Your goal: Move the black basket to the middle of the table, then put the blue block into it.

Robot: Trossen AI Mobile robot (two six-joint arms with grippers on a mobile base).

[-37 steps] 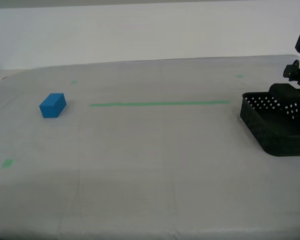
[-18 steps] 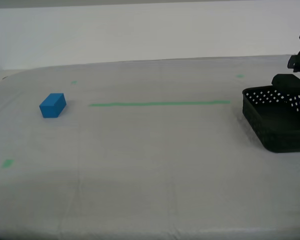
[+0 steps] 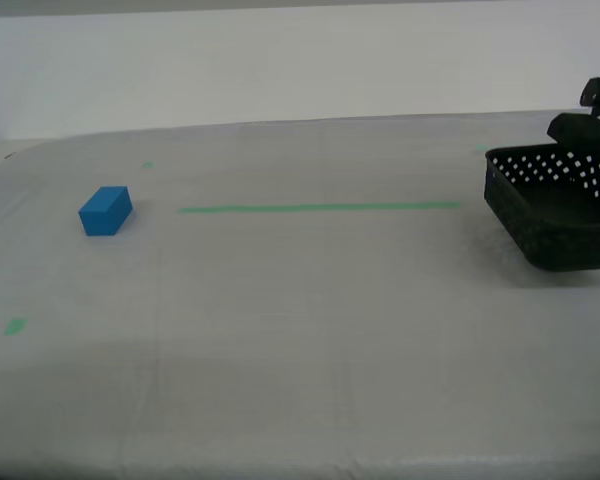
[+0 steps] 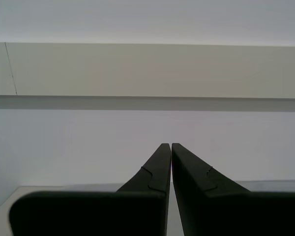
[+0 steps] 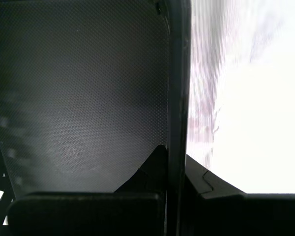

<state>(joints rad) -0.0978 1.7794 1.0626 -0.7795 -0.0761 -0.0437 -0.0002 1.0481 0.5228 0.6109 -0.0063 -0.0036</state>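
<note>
My first tool [image 5: 176,164] is clamped on the black basket's [image 3: 555,215] wall, at the exterior view's right. My second tool [image 4: 171,147] is closed, empty. Blue block [image 3: 105,211] rests on the counter [image 3: 310,300], exterior view's left.

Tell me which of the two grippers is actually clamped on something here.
My first gripper: it pinches the black basket by its wall, one finger inside. My second gripper is shut on nothing, pointed at a bare wall.
</note>
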